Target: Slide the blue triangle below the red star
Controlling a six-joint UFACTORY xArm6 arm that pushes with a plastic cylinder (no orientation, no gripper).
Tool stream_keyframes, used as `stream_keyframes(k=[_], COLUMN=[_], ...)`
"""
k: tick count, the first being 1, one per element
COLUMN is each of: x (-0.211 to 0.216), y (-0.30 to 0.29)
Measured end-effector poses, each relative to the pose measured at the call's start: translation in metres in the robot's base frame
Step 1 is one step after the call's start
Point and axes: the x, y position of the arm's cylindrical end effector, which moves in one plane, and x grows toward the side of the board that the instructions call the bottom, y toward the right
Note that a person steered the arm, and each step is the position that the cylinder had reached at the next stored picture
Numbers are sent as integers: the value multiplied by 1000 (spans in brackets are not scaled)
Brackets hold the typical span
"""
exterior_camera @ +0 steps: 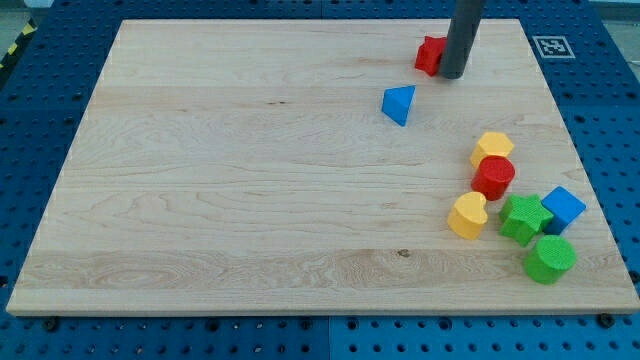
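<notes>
The blue triangle [398,104] lies on the wooden board [250,180], right of centre in the upper part of the view. The red star [430,55] sits near the board's top edge, up and to the right of the triangle, and is partly hidden by my rod. My tip [452,75] rests at the star's right side, touching or nearly touching it. The tip is to the upper right of the blue triangle, with a clear gap between them.
A cluster sits at the board's lower right: a yellow hexagon [492,148], a red cylinder [494,177], a yellow heart-like block [467,215], a green star [524,217], a blue cube [563,208] and a green cylinder [549,259]. A marker tag [553,46] lies beyond the top right corner.
</notes>
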Motion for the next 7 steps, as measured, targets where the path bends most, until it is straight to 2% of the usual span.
stream_keyframes(k=[2, 3, 4, 5, 7], x=[10, 20, 62, 103, 77], y=[-49, -105, -143, -119, -110])
